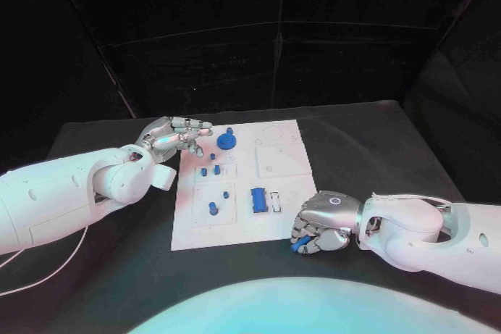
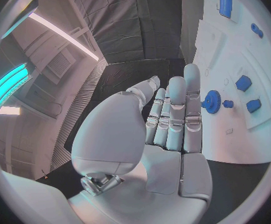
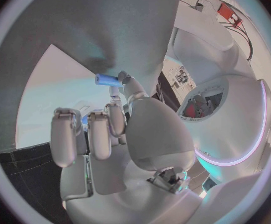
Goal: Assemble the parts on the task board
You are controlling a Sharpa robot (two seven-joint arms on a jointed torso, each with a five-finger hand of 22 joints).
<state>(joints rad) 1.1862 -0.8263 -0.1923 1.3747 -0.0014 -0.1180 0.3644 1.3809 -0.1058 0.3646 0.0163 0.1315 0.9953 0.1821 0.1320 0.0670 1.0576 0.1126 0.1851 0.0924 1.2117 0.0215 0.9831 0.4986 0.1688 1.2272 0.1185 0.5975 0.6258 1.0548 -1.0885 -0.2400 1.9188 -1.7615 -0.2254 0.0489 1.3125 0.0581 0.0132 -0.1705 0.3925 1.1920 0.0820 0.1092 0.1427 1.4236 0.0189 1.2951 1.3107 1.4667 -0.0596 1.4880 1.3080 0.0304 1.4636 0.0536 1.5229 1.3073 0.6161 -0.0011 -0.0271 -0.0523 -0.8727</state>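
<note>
One blue part (image 3: 107,79) sits pinched in our right robot hand (image 1: 319,231) at the board's (image 1: 235,229) near edge; its long axis lies sideways across the fingertips, and the open seats lie beyond it. Our left robot hand (image 1: 175,138), spread and empty, hovers beside the gear (image 1: 228,140).

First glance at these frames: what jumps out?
The white task board lies mid-table with small blue parts on it, among them a blue gear near its far edge. The right hand sits curled at the board's near corner, pinching a small blue part in its fingertips. The left hand hovers with fingers apart at the board's far left edge, holding nothing.
</note>
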